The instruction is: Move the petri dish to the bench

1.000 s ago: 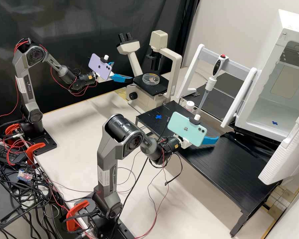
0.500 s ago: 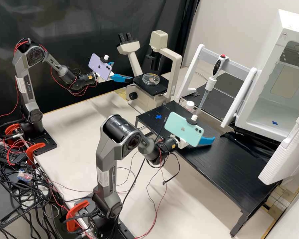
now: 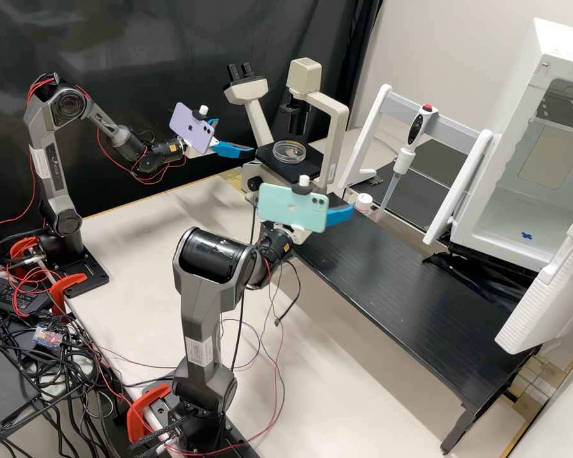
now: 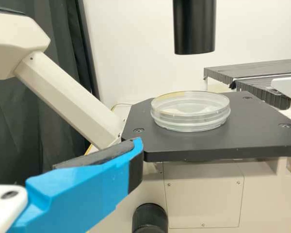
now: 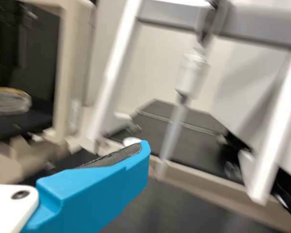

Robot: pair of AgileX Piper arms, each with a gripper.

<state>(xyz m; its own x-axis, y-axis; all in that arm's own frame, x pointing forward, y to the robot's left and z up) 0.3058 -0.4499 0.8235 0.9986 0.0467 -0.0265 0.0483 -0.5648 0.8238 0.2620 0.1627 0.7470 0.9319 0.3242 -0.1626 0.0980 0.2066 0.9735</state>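
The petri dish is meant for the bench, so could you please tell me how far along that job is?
Nothing looks done: the petri dish rests on the microscope stage. Nothing seems in hand; the left gripper is near but clear of it. Gripping, lifting and setting it on the bench remain.

No legible txt or nos. in any view. Purple phone on L arm: small pictorial logo on back. Mint phone on R arm: faint logo, same spot. Pale label stuck on L arm, another on R arm (print too tiny to make out, both). Blue cross mark on floor inside white cabinet.
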